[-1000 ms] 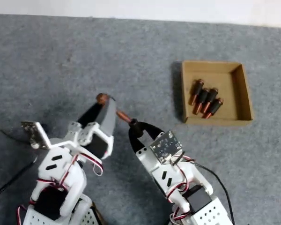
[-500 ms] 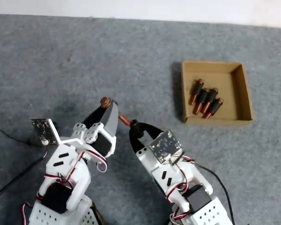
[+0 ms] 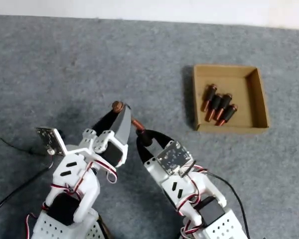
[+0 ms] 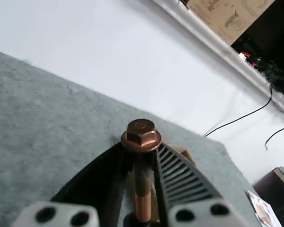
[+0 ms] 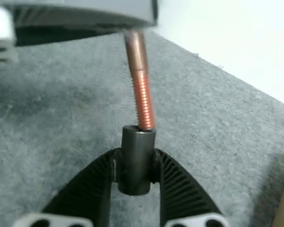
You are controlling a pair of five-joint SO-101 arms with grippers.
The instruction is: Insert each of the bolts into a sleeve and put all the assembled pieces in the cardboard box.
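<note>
My left gripper [image 3: 120, 115] [image 4: 141, 161] is shut on a copper bolt [image 3: 118, 106] [image 4: 141, 138], its hex head sticking out past the fingers. My right gripper [image 3: 147, 139] [image 5: 136, 168] is shut on a black sleeve [image 5: 137, 158] [image 3: 144, 135]. The bolt's threaded tip [image 5: 143, 101] [image 3: 137, 124] sits just inside the sleeve's mouth. Both hang over the grey carpet, left of the cardboard box [image 3: 254, 122]. Four assembled pieces [image 3: 218, 108] lie side by side in the box.
Grey carpet [image 3: 65, 64] covers the table up to a white wall strip at the back. A thin black cable [image 3: 15, 189] runs by the left arm's base.
The left arm has swung right and nearer the right gripper, carrying the bolt so its tip now enters the sleeve. The right gripper stayed still.
</note>
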